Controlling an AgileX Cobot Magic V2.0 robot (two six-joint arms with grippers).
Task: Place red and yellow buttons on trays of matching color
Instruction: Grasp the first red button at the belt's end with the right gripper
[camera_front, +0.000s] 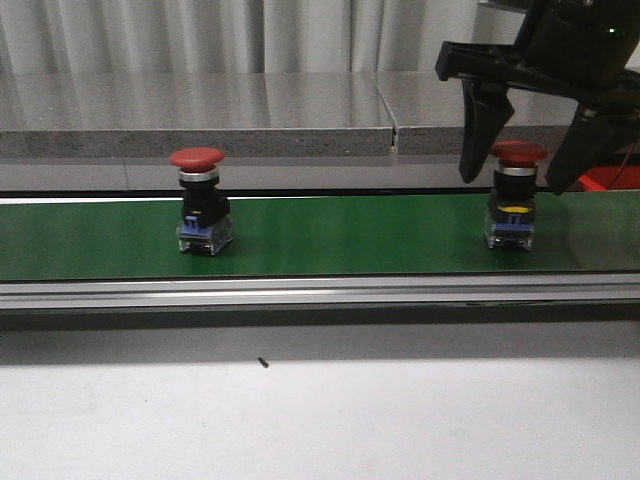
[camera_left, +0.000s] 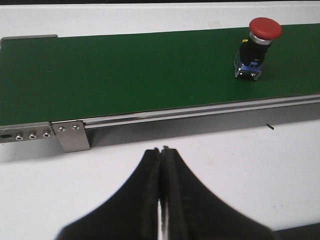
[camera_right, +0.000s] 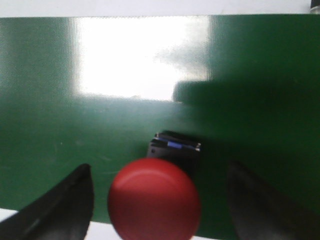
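Two red buttons stand upright on the green belt (camera_front: 330, 235). One red button (camera_front: 203, 212) is at the left, and it also shows in the left wrist view as a red button (camera_left: 256, 49). The other red button (camera_front: 515, 207) is at the right, between the fingers of my right gripper (camera_front: 517, 180), which is open with both fingers apart from the cap. From the right wrist the red button (camera_right: 155, 200) sits between the two fingers of that gripper (camera_right: 162, 200). My left gripper (camera_left: 163, 150) is shut on nothing, over the white table. No yellow button or yellow tray is in view.
A metal rail (camera_front: 320, 292) edges the belt at the front, with a bracket (camera_left: 70, 135) at its end. A red thing (camera_front: 612, 178) shows behind the right gripper at the far right. A small dark speck (camera_front: 263, 362) lies on the white table (camera_front: 320, 420).
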